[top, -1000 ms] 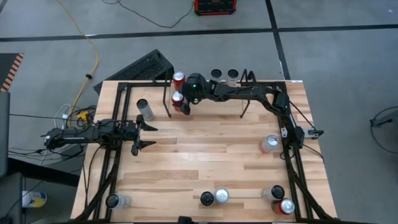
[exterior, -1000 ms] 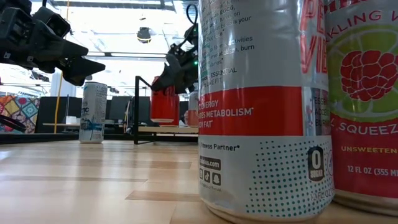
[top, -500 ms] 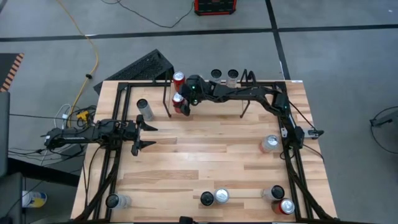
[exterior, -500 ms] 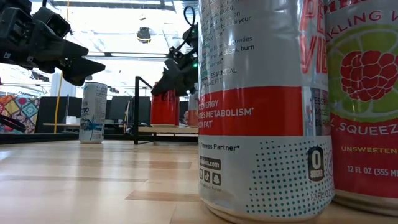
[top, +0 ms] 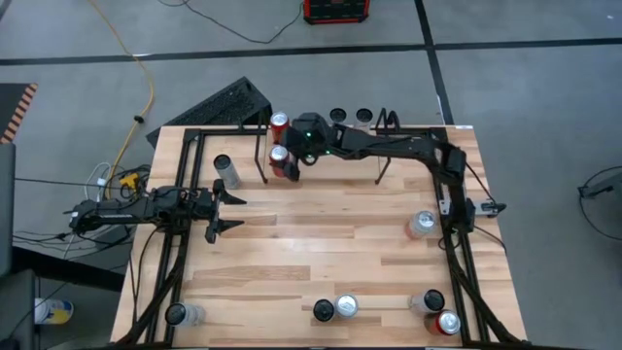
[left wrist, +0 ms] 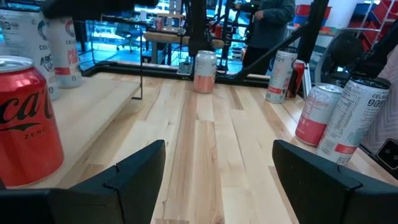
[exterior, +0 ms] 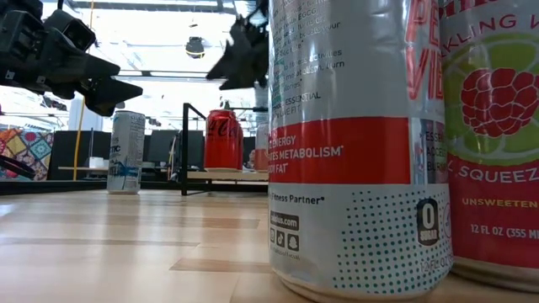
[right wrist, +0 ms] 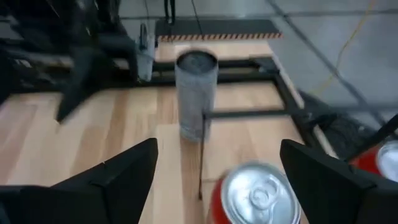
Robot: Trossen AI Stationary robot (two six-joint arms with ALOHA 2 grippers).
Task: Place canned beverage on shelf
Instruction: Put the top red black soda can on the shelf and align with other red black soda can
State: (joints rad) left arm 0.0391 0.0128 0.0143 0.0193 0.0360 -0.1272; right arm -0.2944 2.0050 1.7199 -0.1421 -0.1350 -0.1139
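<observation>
The left arm lies stretched across the left side of the surface [top: 321,233], nearly level with it. Its left claw [top: 225,212] hangs above the wood with the two fingers spread wide and nothing between them. Just beyond it stands a silver can [top: 226,171], upright, near the left rail.

In the left wrist view a red cola can [left wrist: 28,121] stands close by, and more cans stand farther away on the wood.

The shelf [top: 321,146] sits along the far edge of the surface. Its thin black wires and one upright end bracket [exterior: 187,147] show in the low view. A red can [top: 279,157] stands upright at the left end of the shelf, and another red can [top: 280,122] stands just behind it, at the far edge.

The right arm reaches from the right side of the surface, bent at the elbow, along the shelf toward its left end. The right claw [top: 294,160] hangs above the red can, a little to its right. It does not touch the can: in the low view the can [exterior: 223,140] stands alone and the dark fingers [exterior: 240,59] are clearly higher. In the right wrist view the fingers [right wrist: 118,180] are spread wide, and the can top [right wrist: 258,193] lies below, between them.
</observation>
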